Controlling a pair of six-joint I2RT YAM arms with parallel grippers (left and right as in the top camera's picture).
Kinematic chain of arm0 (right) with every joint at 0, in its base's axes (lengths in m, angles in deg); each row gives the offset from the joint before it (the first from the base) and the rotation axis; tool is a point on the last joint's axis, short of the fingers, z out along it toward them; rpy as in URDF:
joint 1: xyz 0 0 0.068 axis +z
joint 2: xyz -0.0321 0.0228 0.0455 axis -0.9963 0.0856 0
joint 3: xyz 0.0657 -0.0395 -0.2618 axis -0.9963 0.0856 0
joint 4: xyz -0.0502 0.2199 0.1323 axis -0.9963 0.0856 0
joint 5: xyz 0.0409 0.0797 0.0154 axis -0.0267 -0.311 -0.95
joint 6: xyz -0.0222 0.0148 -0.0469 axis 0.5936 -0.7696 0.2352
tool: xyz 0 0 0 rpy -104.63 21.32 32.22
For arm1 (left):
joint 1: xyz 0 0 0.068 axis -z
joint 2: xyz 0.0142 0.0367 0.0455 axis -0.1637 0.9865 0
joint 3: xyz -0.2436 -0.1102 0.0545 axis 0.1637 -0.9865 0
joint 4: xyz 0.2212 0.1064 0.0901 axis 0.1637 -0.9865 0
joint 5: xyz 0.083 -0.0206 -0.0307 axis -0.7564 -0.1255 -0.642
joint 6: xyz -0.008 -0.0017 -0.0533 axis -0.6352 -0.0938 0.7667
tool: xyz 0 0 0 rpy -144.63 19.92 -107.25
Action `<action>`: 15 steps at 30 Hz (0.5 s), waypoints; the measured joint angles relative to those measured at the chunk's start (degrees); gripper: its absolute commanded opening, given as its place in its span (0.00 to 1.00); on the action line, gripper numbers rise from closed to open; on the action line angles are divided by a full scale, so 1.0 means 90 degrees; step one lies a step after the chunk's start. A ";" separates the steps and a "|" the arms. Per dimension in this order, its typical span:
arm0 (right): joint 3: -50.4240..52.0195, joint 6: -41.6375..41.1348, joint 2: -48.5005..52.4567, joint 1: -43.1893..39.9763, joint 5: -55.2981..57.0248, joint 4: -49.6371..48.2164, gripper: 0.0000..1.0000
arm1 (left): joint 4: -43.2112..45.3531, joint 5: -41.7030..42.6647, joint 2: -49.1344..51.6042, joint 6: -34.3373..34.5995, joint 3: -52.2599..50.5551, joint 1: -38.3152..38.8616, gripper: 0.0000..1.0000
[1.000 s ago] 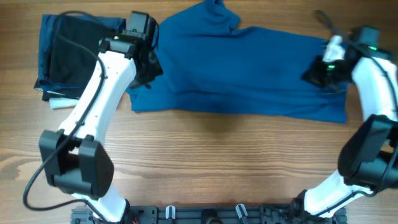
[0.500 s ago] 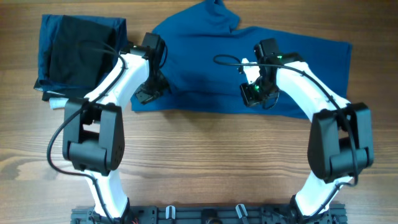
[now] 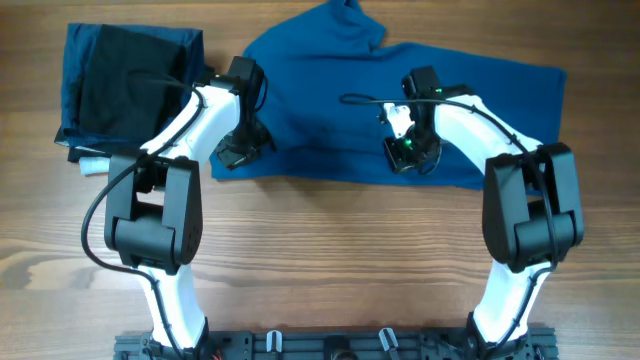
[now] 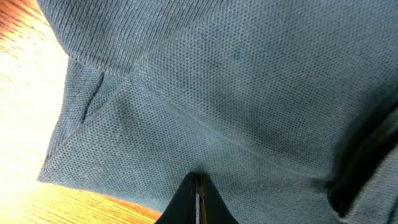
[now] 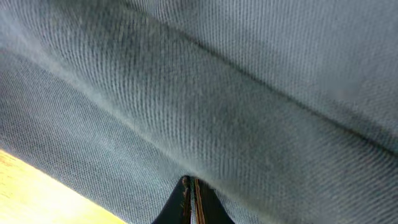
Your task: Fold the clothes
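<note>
Mid-blue polo shirt [image 3: 330,100] lies spread across the far middle of the wooden counter [image 3: 330,260], its long near hem running left to right. Left claw [image 3: 238,155] is clenched, tips down on the cloth just inside the shirt's near-left corner. Right claw [image 3: 406,158] is likewise clenched on the cloth close to the near hem, right of centre — whether either has fabric pinched cannot be told; a dark navy and black garment pile [image 3: 120,85] sits far left of the shirt.
</note>
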 measured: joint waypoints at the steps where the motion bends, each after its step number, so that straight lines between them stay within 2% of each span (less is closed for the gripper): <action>1: -0.0049 0.0000 0.0024 0.0000 0.0002 -0.0007 0.04 | 0.0002 0.0000 0.0000 0.0000 0.0000 0.0000 0.04; 6: -0.0097 -0.0024 0.0046 0.0000 0.0219 -0.0328 0.04 | 0.0024 0.0000 0.0000 0.0000 -0.0002 0.0000 0.04; 10: -0.0109 -0.0102 0.0053 0.0002 0.0459 -0.0855 0.04 | 0.0447 0.0000 0.0000 0.0000 -0.0211 0.0000 0.04; 15: -0.0231 -0.0245 0.0102 0.0002 0.0595 -0.0891 0.04 | 0.0486 0.0000 0.0000 0.0000 -0.0423 0.0000 0.04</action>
